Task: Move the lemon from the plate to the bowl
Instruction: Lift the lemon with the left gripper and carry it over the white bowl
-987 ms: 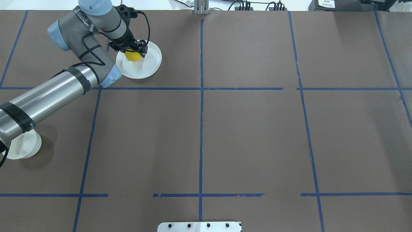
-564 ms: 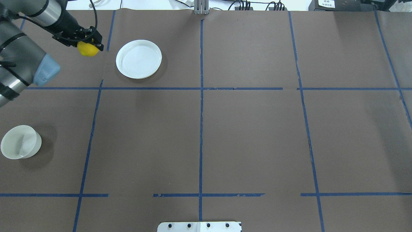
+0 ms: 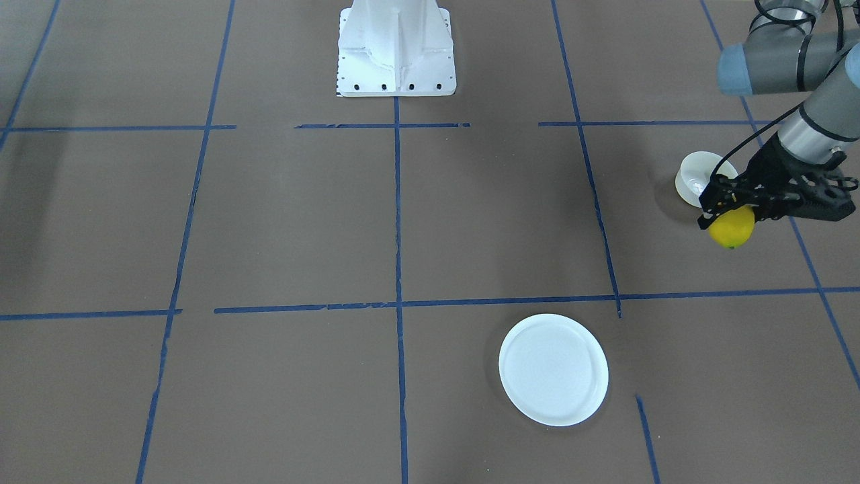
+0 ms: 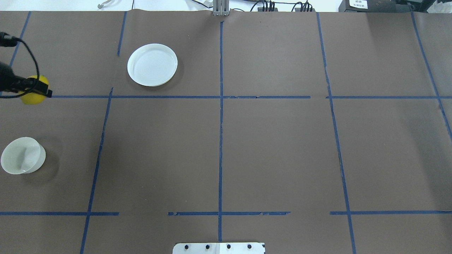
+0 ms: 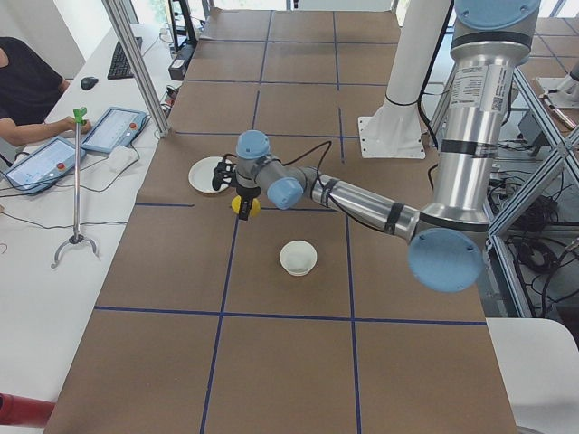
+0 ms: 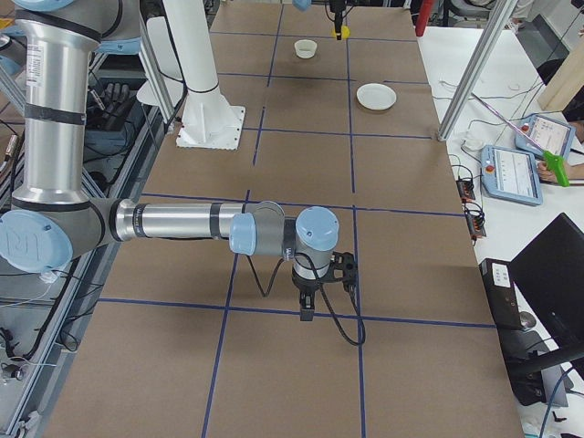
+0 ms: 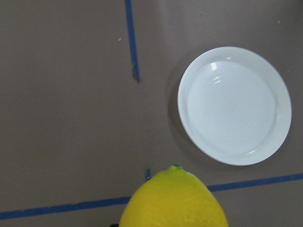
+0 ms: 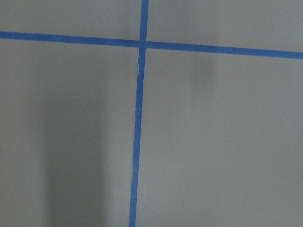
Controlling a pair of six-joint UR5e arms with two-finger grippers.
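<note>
White plate (image 4: 152, 65) is being shown empty, while short of the cream bowl (image 4: 23, 155) the lemon (image 3: 732, 232) is being held aloft by the left gripper (image 3: 729, 214) closed around it, so a miss is being risked by early release.

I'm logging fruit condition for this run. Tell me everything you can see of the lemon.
The lemon is a small, bright yellow oval with finely dimpled skin and a tiny greenish tip; no bruising shows. It hangs clear of the table, clamped in the left gripper, the only thing touching it. It is off the plate and not yet over the bowl, somewhere between the two.
</note>
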